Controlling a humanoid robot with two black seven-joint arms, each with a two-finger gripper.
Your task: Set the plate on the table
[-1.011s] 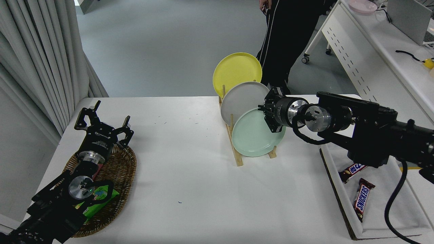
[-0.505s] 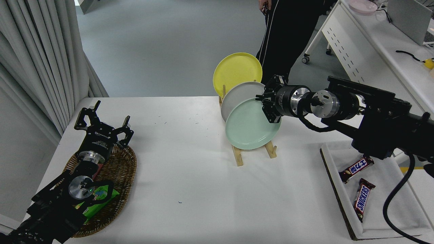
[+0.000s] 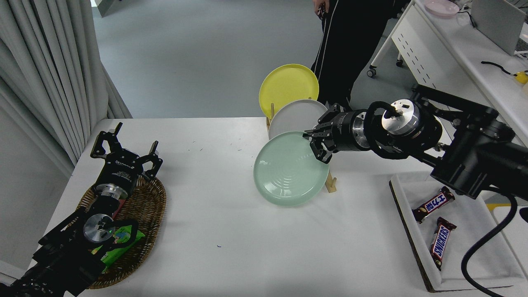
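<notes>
Right hand (image 3: 317,145) clamping the plate (image 3: 288,173) by its rim at two o'clock, holding it tilted above the surface (image 3: 231,214), fronting the rack (image 3: 330,183). Left hand (image 3: 123,150) parked open over the basket (image 3: 142,206).

Right arm (image 3: 466,152) reaching in from the right edge, black links angled toward the table's (image 3: 231,231) middle, silver wrist joint (image 3: 402,117) turned upward. Right gripper (image 3: 317,144) pointing leftward and a little down, fingers (image 3: 319,133) closed on the upper right rim of the plate (image 3: 288,171), holding it tilted above the table. Black cable looping from the wrist down past the forearm. Left arm (image 3: 62,251) parked at the table's near left corner, forearm lying forward, left gripper (image 3: 123,150) aimed away from the camera with its fingers spread wide, gripping nothing.
</notes>
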